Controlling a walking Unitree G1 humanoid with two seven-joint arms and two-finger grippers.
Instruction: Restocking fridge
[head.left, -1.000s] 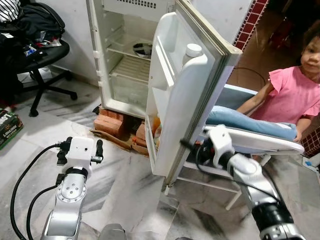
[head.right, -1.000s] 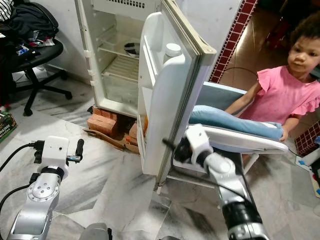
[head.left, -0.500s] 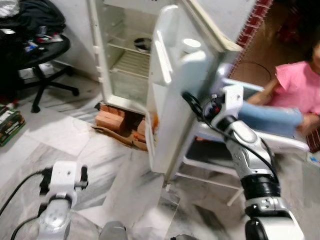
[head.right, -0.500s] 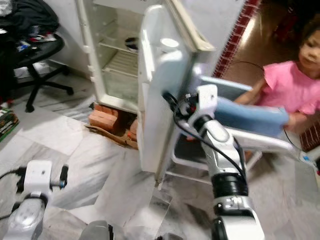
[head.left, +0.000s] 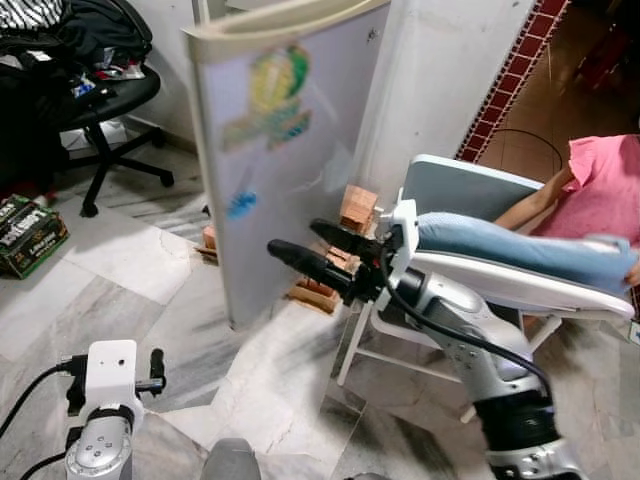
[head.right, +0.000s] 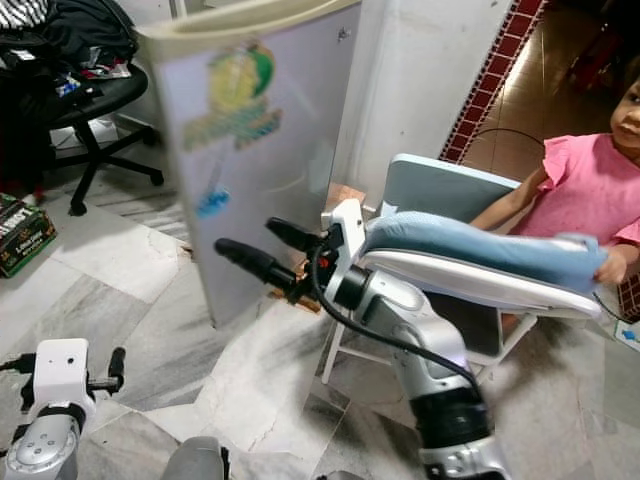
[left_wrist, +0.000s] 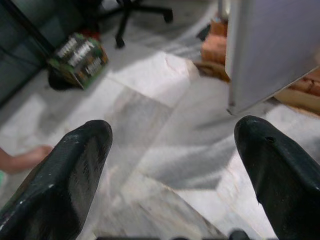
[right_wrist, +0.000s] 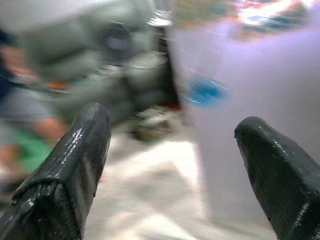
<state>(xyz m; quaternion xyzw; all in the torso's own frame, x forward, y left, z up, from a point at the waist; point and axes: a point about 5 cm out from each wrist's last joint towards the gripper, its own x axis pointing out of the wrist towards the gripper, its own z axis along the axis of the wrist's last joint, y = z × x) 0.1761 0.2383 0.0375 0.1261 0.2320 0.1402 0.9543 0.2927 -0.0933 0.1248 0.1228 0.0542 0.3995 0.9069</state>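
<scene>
In your left eye view the fridge door (head.left: 290, 150) fills the upper centre, blurred, stickers facing you. Your right gripper (head.left: 310, 248) sits mid-frame just before it, fingers spread and empty. A person (head.left: 600, 190) stands behind a chair (head.left: 470, 190) at right.

In your right eye view the left gripper (head.right: 70, 385) hangs low at lower left.

Your left wrist view shows its fingers (left_wrist: 75, 165) apart over marble floor (left_wrist: 165, 165).

Your right wrist view shows fingers (right_wrist: 75, 150) parted, with the door (right_wrist: 250, 90) at upper right.
</scene>
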